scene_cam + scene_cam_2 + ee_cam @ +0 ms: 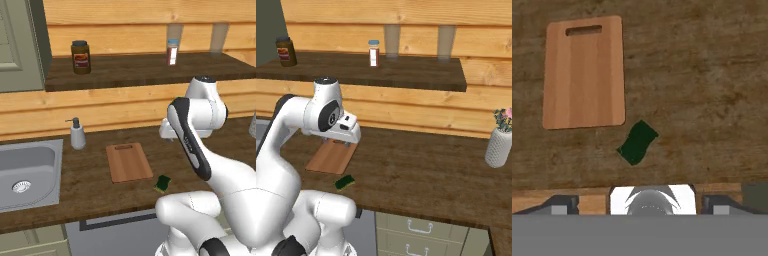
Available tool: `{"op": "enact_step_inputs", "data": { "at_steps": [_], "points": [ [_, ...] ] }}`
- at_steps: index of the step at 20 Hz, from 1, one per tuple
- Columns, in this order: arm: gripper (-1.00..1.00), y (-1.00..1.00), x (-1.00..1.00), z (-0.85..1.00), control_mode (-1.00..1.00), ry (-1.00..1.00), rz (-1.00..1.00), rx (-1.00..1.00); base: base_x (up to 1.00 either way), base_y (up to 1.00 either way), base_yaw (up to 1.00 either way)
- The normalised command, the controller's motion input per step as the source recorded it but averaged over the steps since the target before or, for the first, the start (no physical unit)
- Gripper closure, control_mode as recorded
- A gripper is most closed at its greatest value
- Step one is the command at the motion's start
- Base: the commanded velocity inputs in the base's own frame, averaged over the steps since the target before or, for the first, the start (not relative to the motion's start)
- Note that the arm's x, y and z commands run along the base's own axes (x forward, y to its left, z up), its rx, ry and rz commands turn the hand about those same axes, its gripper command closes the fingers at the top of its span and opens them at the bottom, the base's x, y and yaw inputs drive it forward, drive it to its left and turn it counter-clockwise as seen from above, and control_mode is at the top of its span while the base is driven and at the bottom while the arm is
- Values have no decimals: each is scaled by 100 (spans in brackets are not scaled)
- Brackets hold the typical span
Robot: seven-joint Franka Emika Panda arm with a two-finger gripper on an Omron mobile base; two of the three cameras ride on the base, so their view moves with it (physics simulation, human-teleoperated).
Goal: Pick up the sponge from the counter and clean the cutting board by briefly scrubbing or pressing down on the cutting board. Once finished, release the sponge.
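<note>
Left base view first: the board is lying flat at the centre of the frame on the counter, handle slot toward the wall. The sponge is sitting just off the board's lower right corner, near it but not touching, green top showing with a sliver of yellow below. The arm is filling the right side of the frame, and the hand is hanging high above the counter at centre right, behind the forearm, so the fingers are hiding from us here. At the left, the sink is sitting in the counter with a soap dispenser just beside its upper right corner. Up on the shelf, a jar is standing at upper left and a small bottle right of centre.

Right base view: the gripper is hovering at centre left, pointing down over the board's far end. The sponge is lying below the board in the frame, close to the counter's front edge. A vase with flowers is standing at the far right.

Hand view: the board is taking the upper left, the sponge is sitting tilted at centre, just below the board's lower right corner. Two finger tips are poking up far apart at the bottom, the pincer is spread wide and holding nothing.
</note>
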Motion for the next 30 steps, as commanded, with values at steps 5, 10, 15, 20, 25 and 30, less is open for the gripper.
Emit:
{"op": "enact_step_inputs", "data": {
  "at_steps": [5,10,15,20,25,30],
  "points": [
    [-100,15,0,-90,-100,35,-14,0,0,0,0],
    [-100,2,27,-66,-100,7,0,2,0,0,0],
    [-100,0,55,-69,-100,12,0,1,0,0,0],
    [-100,0,29,-86,-100,2,0,2,0,0,0],
    [-100,-1,8,-39,-100,22,-19,4,0,0,0],
    [-100,1,0,-1,-100,12,-15,0,0,0,0]
  ]
}}
